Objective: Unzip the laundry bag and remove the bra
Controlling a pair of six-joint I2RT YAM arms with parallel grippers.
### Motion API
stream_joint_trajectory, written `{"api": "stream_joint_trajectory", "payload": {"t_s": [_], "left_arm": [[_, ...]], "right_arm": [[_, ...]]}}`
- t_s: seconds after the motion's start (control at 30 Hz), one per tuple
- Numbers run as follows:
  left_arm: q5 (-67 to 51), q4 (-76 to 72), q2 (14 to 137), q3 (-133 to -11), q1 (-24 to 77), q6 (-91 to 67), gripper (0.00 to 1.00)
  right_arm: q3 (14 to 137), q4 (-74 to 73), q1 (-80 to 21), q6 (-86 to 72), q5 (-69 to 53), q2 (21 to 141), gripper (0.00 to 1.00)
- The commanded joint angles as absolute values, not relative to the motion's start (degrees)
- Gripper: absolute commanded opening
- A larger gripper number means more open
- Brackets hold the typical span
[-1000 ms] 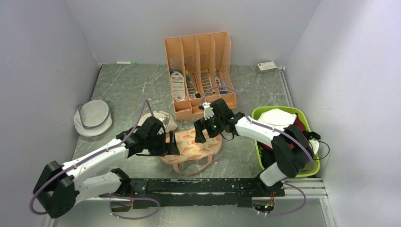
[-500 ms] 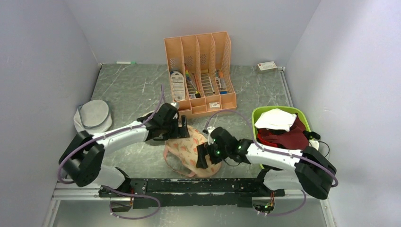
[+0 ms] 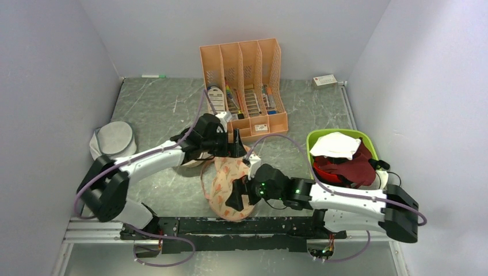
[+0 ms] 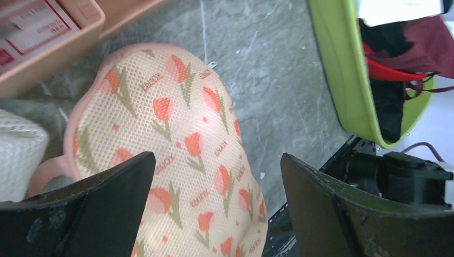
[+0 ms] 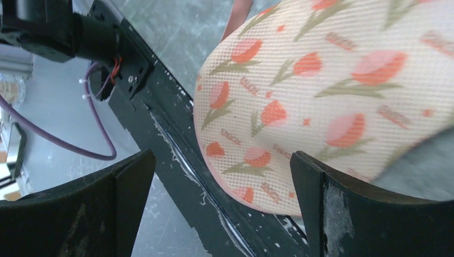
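laundry bag (image 3: pixel 231 185) flat on the table (image 3: pixel 155 106); left jaws spread above its far lobe, right jaws spread above the near, likely seeking the zip.

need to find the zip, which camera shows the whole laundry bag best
The top external view: the laundry bag shows there with both lobes in one picture. The left wrist view gives only its far end close up, the right wrist view only its near end.
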State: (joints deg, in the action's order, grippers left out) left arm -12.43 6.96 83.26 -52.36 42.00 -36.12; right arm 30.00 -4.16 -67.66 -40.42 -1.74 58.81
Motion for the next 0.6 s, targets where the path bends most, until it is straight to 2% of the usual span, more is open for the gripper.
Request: {"api": "stream_joint_trajectory", "payload": {"t_s": [0.0,0.07,0.17,0.23,0.33,0.37,0.57], "left_arm": [[-5.99,16.16,72.43,-52.42,42.32,-31.2,0.99],[-3.17,19.29,69.07,-49.91,42.32,-32.63,0.99],[-2.2,18.76,67.37,-44.0,42.28,-36.11,0.99],[-2.45,17.89,69.0,-42.41,42.31,-37.83,0.99],[-3.45,15.57,73.41,-42.64,42.36,-38.67,0.99],[-4.0,15.22,75.26,-43.44,42.3,-38.63,0.99],[-10.97,8.71,83.78,-48.52,42.42,-37.12,0.96]], "right_arm": [[32.18,-18.77,-64.02,-37.55,5.99,51.68,1.0],[31.57,-21.12,-58.13,-35.22,4.63,49.59,0.99],[30.09,-19.87,-46.67,-31.79,-4.61,50.48,0.96],[29.01,-17.68,-43.91,-30.74,-8.07,52.81,0.92],[27.62,-12.7,-45.19,-32.05,-11.35,57.27,0.78],[26.8,-10.55,-46.68,-33.65,-11.71,58.55,0.75],[25.36,9.75,-60.66,-43.8,-12.93,69.82,0.73]]}}
